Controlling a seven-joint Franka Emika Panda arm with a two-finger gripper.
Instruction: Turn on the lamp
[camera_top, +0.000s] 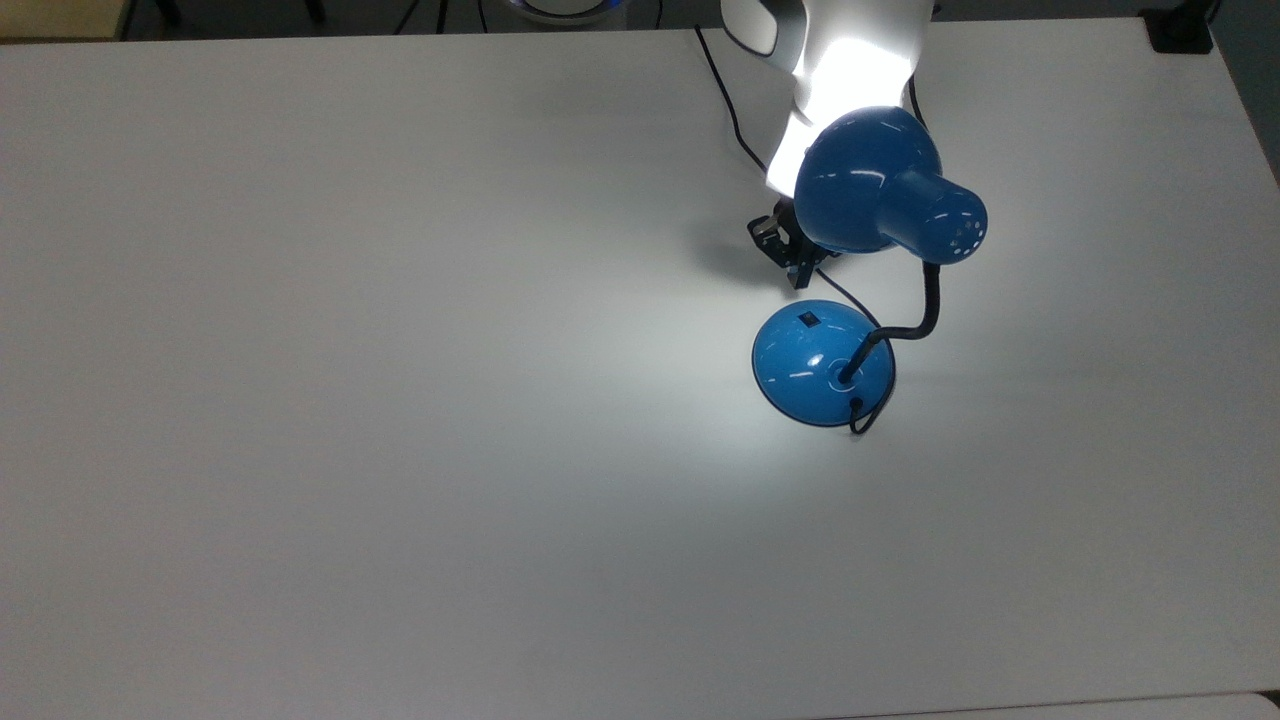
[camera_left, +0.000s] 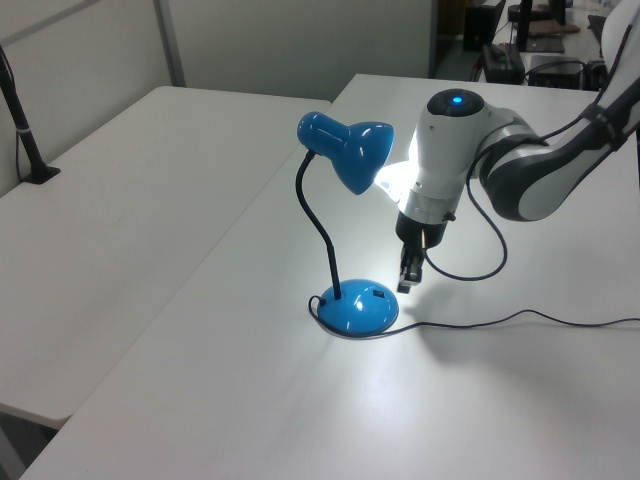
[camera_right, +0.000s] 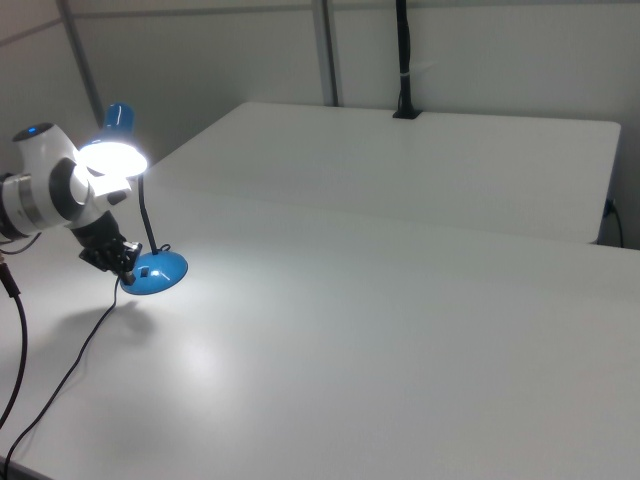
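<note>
The blue lamp stands on the white table, lit, its bell shade (camera_top: 865, 180) throwing a bright patch on the table and on my arm. Its round base (camera_top: 800, 368) carries a small black switch (camera_top: 807, 321) on the side facing my gripper (camera_top: 798, 272). The gripper hangs a little above and beside the base, apart from it, fingers together on nothing. In the left view the gripper (camera_left: 408, 278) is just right of the base (camera_left: 352, 312), below the shade (camera_left: 352, 152). The right view shows the glowing shade (camera_right: 112, 155), base (camera_right: 160, 270) and gripper (camera_right: 122, 260).
The lamp's black cord (camera_left: 500, 322) trails from the base across the table (camera_top: 400, 450) under my arm. In the left view a second white table (camera_left: 120, 220) adjoins on the left, with a black clamped post (camera_left: 25, 140) at its edge.
</note>
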